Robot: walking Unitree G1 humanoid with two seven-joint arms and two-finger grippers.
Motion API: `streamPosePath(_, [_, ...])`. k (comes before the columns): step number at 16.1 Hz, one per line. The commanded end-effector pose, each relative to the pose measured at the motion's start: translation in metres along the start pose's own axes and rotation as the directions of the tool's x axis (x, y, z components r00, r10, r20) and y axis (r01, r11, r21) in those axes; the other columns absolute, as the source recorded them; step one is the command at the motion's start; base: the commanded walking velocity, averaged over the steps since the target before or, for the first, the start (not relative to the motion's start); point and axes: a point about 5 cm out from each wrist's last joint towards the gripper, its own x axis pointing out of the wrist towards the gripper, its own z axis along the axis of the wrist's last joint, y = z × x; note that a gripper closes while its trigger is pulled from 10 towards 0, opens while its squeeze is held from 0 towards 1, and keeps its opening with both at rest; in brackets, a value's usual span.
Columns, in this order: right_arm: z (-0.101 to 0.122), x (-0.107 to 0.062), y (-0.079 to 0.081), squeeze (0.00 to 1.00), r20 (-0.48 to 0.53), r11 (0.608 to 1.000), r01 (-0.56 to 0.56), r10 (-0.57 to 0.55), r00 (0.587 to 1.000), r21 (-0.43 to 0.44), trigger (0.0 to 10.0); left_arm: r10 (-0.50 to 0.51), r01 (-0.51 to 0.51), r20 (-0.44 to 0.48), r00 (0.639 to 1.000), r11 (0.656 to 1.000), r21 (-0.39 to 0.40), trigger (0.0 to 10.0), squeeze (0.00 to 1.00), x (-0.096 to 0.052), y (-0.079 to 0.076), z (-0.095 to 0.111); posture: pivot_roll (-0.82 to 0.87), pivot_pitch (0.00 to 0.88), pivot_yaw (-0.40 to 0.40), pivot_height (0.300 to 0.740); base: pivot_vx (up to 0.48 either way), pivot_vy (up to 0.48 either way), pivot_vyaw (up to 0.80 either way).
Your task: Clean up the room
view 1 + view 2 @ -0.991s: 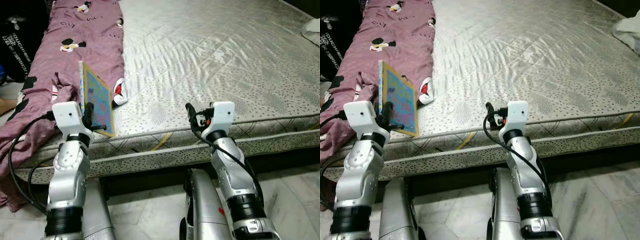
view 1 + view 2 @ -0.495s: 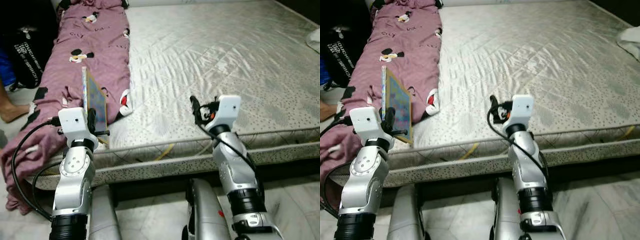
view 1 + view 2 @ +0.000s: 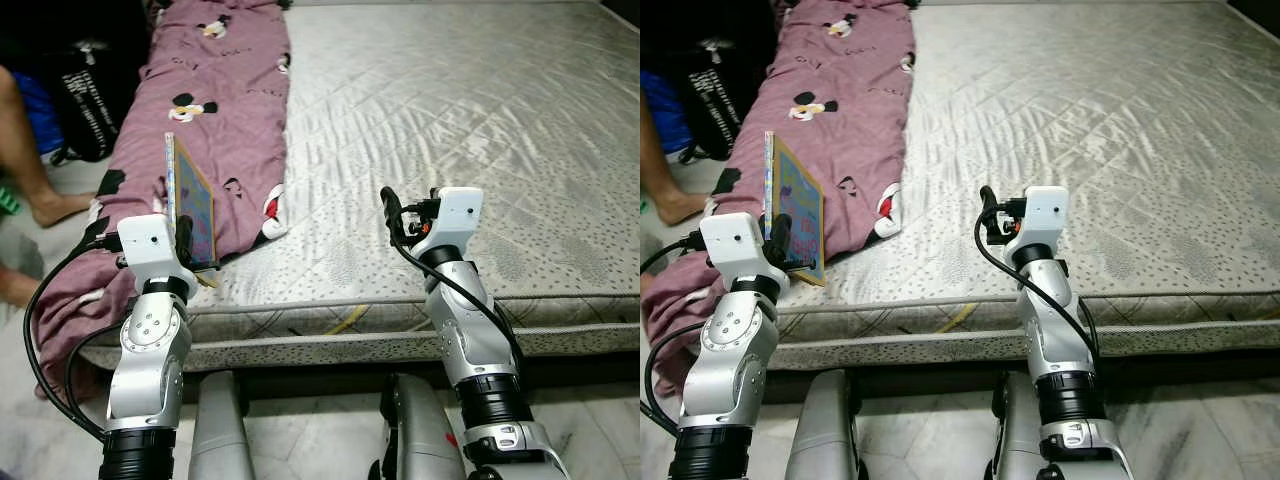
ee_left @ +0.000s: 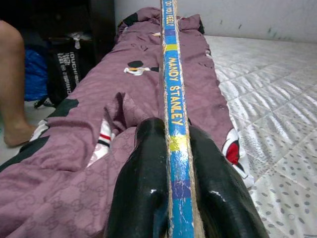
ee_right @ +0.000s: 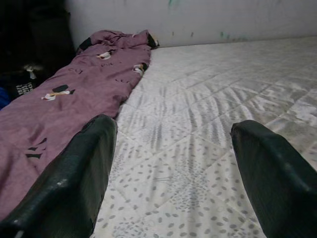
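One bed (image 3: 480, 120) with broad bare mattress and one purple blanket (image 3: 215, 110) along its left edge lies before me, my left end effector (image 4: 173, 168) pinching one upright picture book (image 3: 190, 205) above the near edge, my right end effector (image 5: 173, 163) spread, holding nothing.

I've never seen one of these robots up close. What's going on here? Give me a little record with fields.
Setting: bare grey quilted mattress on a low bed, pale marble floor
Left gripper: shut on a thin colourful children's book, held upright on edge
Right gripper: open, empty, above the mattress edge
On the bed: mauve cartoon-print blanket along the robot's left side, spilling over the edge
Nearby: a person's bare leg and a black bag on the floor
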Motion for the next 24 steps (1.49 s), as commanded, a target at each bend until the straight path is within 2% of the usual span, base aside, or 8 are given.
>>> streamPosePath(1, [0.001,0.001,0.001,0.0,0.004,1.0,-0.001,0.001,1.0,0.006,10.0,0.009,-0.01,0.038,0.999,1.0,0.016,10.0,0.0,0.001,0.002,0.008,0.01,0.0,0.013,0.562,0.0,0.0,0.0])
streamPosePath(6, [0.001,0.001,0.001,0.0,0.004,1.0,-0.001,0.001,1.0,0.006,10.0,0.009,-0.01,0.038,0.999,1.0,0.016,10.0,0.0,0.001,0.002,0.008,0.01,0.0,0.013,0.562,0.0,0.0,0.0])
streamPosePath(7, [0.003,-0.001,-0.007,0.0,0.013,0.999,0.027,-0.027,1.0,-0.025,10.0,-0.004,0.003,0.038,0.999,1.0,0.028,10.0,0.0,0.003,-0.003,0.008,-0.01,0.0,0.015,0.567,0.0,0.0,0.0])
streamPosePath(8, [0.005,-0.005,-0.017,0.0,0.02,0.995,0.067,-0.066,0.998,-0.068,10.0,-0.021,0.02,0.036,0.999,0.999,0.04,10.0,0.0,0.005,-0.009,0.007,-0.01,0.0,0.015,0.577,0.0,0.0,0.0])
streamPosePath(9, [0.006,-0.005,-0.02,0.0,0.025,0.994,0.076,-0.075,0.997,-0.077,10.0,-0.026,0.024,0.034,0.999,0.999,0.04,10.0,0.0,0.006,-0.009,0.006,-0.01,0.0,0.015,0.597,0.0,0.0,0.0])
streamPosePath(17, [0.006,-0.005,-0.021,0.0,0.021,0.993,0.083,-0.082,0.996,-0.08,10.0,-0.028,0.028,0.016,0.999,0.999,0.03,10.0,0.0,0.006,-0.011,0.002,-0.01,0.0,0.018,0.702,0.0,0.0,0.0])
streamPosePath(21, [0.006,-0.005,-0.023,0.0,0.021,0.992,0.092,-0.091,0.996,-0.085,10.0,-0.031,0.03,0.026,0.999,0.999,0.036,10.0,0.0,0.007,-0.01,0.004,-0.01,0.0,0.022,0.74,0.0,0.0,0.0])
streamPosePath(24, [0.006,-0.005,-0.024,0.0,0.021,0.992,0.095,-0.094,0.995,-0.087,10.0,-0.037,0.036,0.026,0.999,0.999,0.032,10.0,0.0,0.007,-0.013,0.004,-0.01,0.0,0.021,0.74,0.0,0.0,0.0])
